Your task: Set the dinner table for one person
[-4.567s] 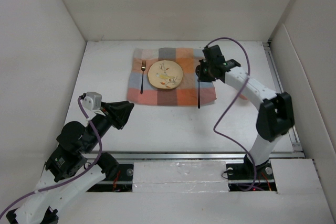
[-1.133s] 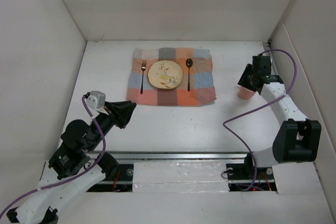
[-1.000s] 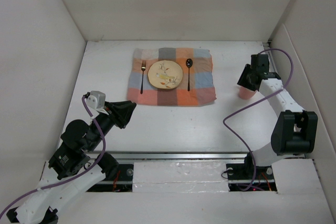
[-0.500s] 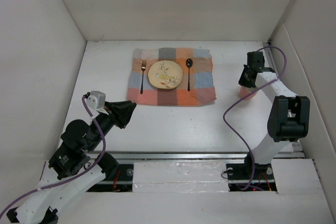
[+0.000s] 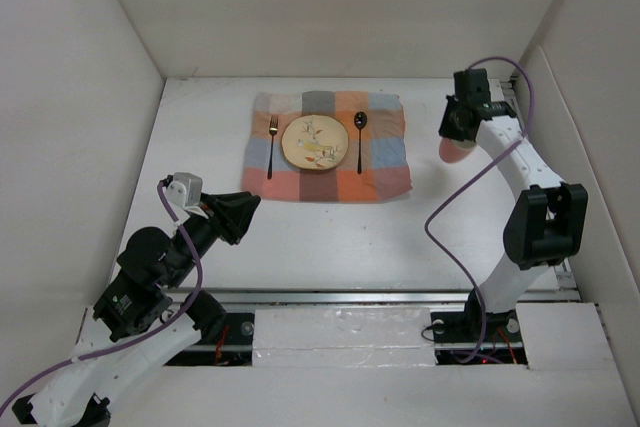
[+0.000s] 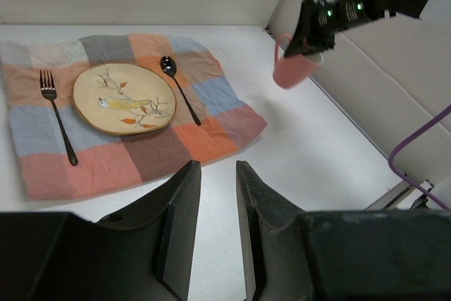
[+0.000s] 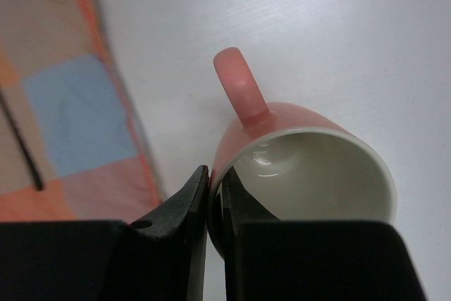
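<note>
My right gripper [image 5: 455, 130] is shut on the rim of a pink mug [image 7: 303, 160] and holds it in the air above the white dinner table [image 5: 330, 232], right of the checked cloth [image 5: 325, 179]. The mug also shows in the top view [image 5: 453, 148] and in the left wrist view [image 6: 292, 72]. On the cloth lie a fork [image 5: 272, 145], a yellow bird plate [image 5: 315, 142] and a dark spoon [image 5: 360, 139]. My left gripper [image 6: 217, 174] is open and empty, high over the table near its front left.
White walls enclose the table on the left, back and right. A raised white ledge [image 6: 380, 103] runs along the right side. A metal rail [image 5: 380, 297] lines the front edge.
The right gripper placed the spoon right of the plate, moved right, closed on the pink mug and lifted it, carrying it back and left. The left arm barely moved.
</note>
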`<state>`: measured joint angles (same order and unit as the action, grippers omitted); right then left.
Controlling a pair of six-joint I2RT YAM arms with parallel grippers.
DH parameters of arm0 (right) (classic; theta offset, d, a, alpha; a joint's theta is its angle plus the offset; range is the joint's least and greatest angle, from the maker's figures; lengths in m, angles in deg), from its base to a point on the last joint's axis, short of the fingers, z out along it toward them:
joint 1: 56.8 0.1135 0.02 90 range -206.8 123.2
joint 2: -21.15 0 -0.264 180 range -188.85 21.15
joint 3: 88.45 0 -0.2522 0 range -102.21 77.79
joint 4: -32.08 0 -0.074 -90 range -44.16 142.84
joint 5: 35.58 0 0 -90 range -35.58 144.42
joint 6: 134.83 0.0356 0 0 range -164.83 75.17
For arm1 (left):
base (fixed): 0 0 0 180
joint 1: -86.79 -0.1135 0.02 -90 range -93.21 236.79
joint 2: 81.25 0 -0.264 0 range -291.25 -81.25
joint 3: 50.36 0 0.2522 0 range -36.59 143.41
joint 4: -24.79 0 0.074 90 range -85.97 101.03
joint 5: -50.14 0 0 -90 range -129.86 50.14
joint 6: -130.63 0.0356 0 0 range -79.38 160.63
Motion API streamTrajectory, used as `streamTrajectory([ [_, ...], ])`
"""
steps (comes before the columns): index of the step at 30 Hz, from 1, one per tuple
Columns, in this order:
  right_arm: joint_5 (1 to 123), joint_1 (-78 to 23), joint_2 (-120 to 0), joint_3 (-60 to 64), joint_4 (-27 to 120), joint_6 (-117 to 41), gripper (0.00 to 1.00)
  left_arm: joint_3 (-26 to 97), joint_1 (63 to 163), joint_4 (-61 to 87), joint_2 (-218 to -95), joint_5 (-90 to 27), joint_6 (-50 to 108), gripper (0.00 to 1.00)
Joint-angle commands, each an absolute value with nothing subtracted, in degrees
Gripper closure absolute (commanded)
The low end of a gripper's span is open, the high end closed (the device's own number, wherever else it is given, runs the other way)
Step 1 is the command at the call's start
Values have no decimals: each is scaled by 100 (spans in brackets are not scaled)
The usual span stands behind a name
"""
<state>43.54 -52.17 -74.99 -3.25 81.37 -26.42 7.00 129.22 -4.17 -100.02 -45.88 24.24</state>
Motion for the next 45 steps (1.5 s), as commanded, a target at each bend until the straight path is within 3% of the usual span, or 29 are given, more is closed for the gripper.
streamTrajectory([
  [1,4256,-4680,-7859,-1719,8054,-2752,100,674,12959,-127,-10068,-4531,2445,76],
  [13,4273,-3957,-10619,-6401,9391,-3200,100,665,12959,-101,-10173,-4583,2445,76],
  [16,4325,-3896,-11165,-7011,9541,-3235,100,673,12959,-101,-10208,-4610,2445,76],
  [45,4598,-3948,-12343,-7040,8574,-3121,100,665,12959,-127,-10340,-4777,2445,75],
])
